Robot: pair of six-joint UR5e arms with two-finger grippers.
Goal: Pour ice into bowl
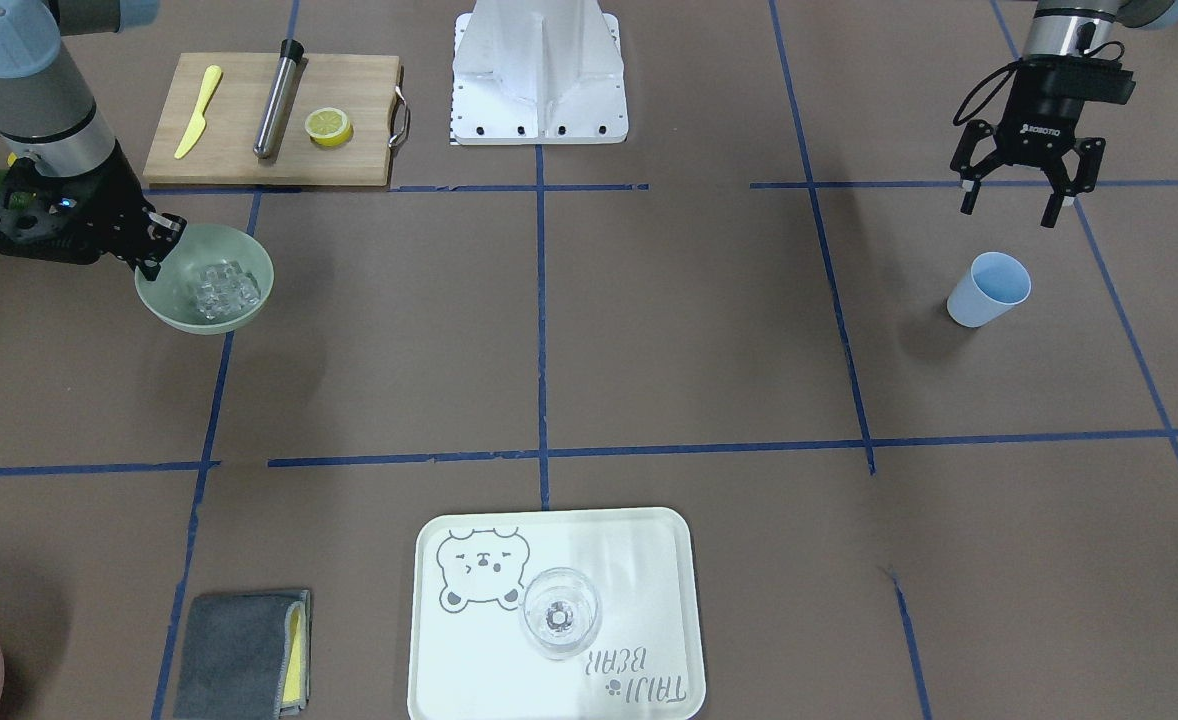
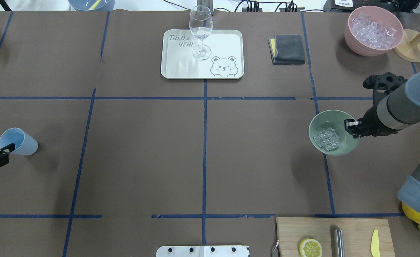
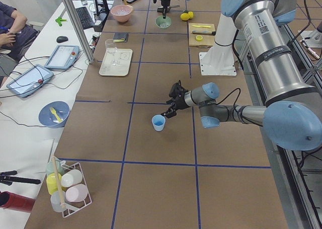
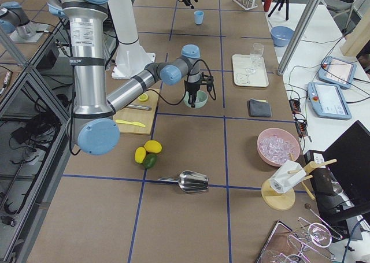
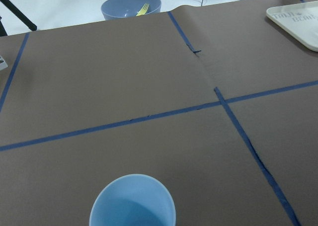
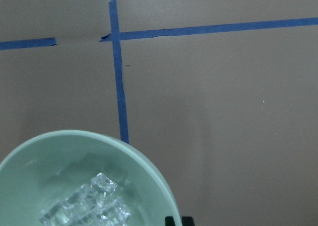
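Note:
The pale sage-green bowl [image 1: 249, 262] [image 2: 333, 119] is over the robot's right side of the table. A cluster of clear ice cubes [image 1: 221, 287] [image 2: 326, 138] lies inside it and also shows in the right wrist view [image 6: 92, 206]. My right gripper [image 1: 154, 245] [image 2: 352, 125] is shut on the bowl's rim; the bowl is lifted above the table. The light blue cup [image 1: 989, 288] [image 2: 18, 141] [image 5: 132, 203] stands upright and looks empty. My left gripper [image 1: 1011, 208] is open and empty, hovering above the table just behind the cup.
A pink tub of ice [image 2: 374, 30] and a wooden stand [image 2: 411, 50] are at the far right. A grey cloth [image 2: 288, 49] and a tray [image 2: 231, 39] with a clear glass [image 2: 200, 32] lie at the far side. A cutting board [image 2: 292, 232] with a lemon half is near the robot.

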